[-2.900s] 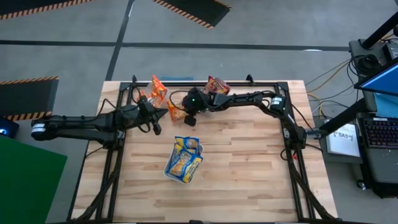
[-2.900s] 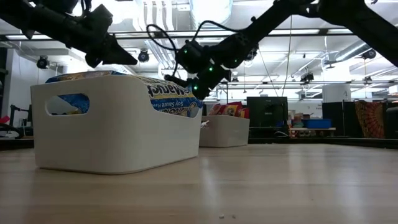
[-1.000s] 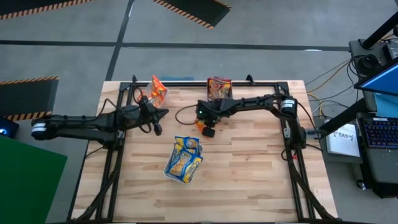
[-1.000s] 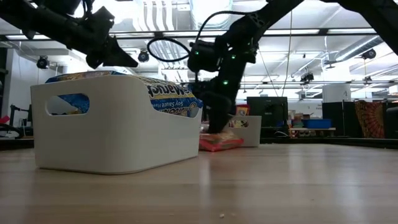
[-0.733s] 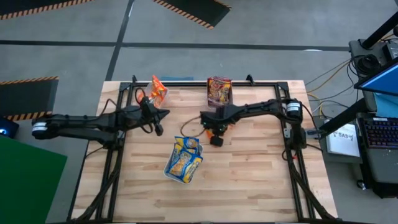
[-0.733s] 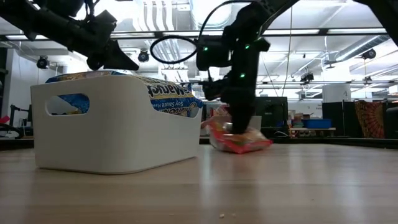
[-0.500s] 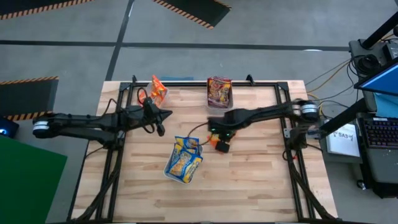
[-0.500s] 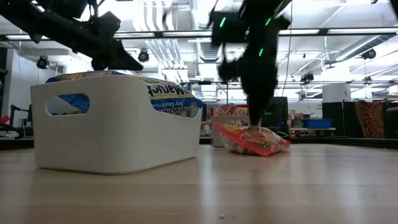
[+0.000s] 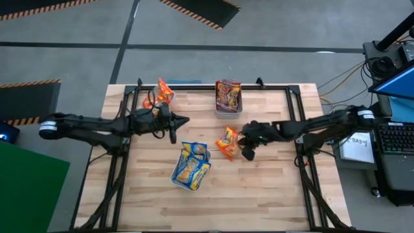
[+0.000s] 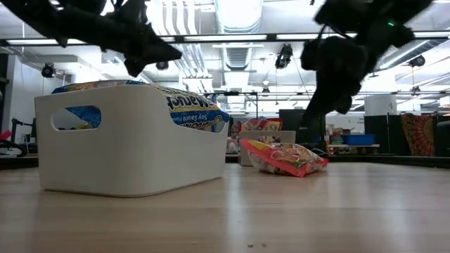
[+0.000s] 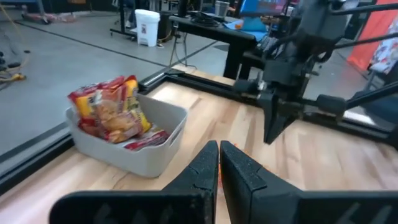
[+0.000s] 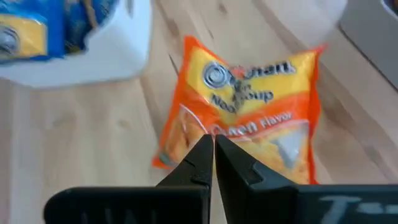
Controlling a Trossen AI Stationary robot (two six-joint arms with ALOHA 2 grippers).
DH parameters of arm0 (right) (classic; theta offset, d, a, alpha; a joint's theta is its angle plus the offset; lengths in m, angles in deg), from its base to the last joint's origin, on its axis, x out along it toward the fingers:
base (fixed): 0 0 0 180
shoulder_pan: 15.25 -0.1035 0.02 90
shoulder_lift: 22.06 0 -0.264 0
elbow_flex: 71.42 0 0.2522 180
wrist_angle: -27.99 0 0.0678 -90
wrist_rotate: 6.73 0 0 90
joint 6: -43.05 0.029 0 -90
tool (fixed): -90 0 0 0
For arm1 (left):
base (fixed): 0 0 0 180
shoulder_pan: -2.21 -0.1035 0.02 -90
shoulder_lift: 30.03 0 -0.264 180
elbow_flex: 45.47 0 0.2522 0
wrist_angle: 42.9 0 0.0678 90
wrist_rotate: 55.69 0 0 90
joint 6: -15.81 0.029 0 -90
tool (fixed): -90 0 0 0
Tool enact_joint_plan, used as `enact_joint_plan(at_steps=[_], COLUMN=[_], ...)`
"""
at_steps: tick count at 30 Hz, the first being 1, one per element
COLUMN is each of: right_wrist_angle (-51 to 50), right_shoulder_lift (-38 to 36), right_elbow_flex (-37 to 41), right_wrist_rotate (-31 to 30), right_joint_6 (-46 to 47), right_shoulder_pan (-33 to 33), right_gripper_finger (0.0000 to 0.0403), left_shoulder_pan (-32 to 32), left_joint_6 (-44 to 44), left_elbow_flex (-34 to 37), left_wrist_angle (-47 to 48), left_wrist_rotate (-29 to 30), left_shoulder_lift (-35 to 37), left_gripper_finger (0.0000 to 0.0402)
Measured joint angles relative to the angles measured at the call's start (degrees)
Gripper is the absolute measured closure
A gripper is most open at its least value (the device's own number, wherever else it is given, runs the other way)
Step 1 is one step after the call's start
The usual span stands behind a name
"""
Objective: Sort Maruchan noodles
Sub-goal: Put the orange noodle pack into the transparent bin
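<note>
One orange Maruchan packet [image 9: 226, 142] lies flat on the table between the bins; it also shows in the low view [image 10: 284, 157] and the right wrist view [image 12: 249, 102]. My right gripper [image 9: 242, 144] [image 12: 210, 157] is shut. It hangs just right of the packet and above it [image 10: 320, 112], touching nothing. My left gripper [image 9: 185, 121] [image 11: 219, 163] is shut and empty, raised over the table left of centre. Blue-and-yellow packets [image 9: 191, 165] fill a white bin. Dark red packets [image 9: 227, 94] stand in a far bin [image 11: 144, 134]. Other orange packets [image 9: 164, 93] sit at the far left.
The white bin [image 10: 133, 144] stands near the table's middle, just near-left of the loose packet. The far bin [image 9: 228, 111] is beyond it. Black frame rails [image 9: 194, 85] run along the table's far edge and its sides. Bare wood lies to the near and right.
My right gripper slid the orange packet along the table toward the near right, let it go, then rose and drew back toward the right edge. The packet now lies free on the wood. My left gripper moved a little toward the right.
</note>
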Motion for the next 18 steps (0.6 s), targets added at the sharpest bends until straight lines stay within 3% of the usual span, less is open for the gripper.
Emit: enact_joint_plan(at_steps=[7, 18], right_wrist_angle=[16.33, 16.97], right_shoulder_lift=[-1.98, 3.39], right_elbow_flex=[10.76, 11.71], right_wrist_rotate=[-5.09, -13.25], right_joint_6=[-0.21, -5.94], right_shoulder_pan=[0.01, 0.03], right_gripper_finger=[0.0394, 0.0394], left_shoulder_pan=[2.56, 2.72], left_joint_6=[-0.63, -6.28], left_elbow_flex=[-7.29, -18.19], left_wrist_angle=[-0.07, 2.43], left_wrist_rotate=[-0.07, 0.06], left_shoulder_lift=[-7.9, -22.04], left_gripper_finger=[0.0402, 0.0402])
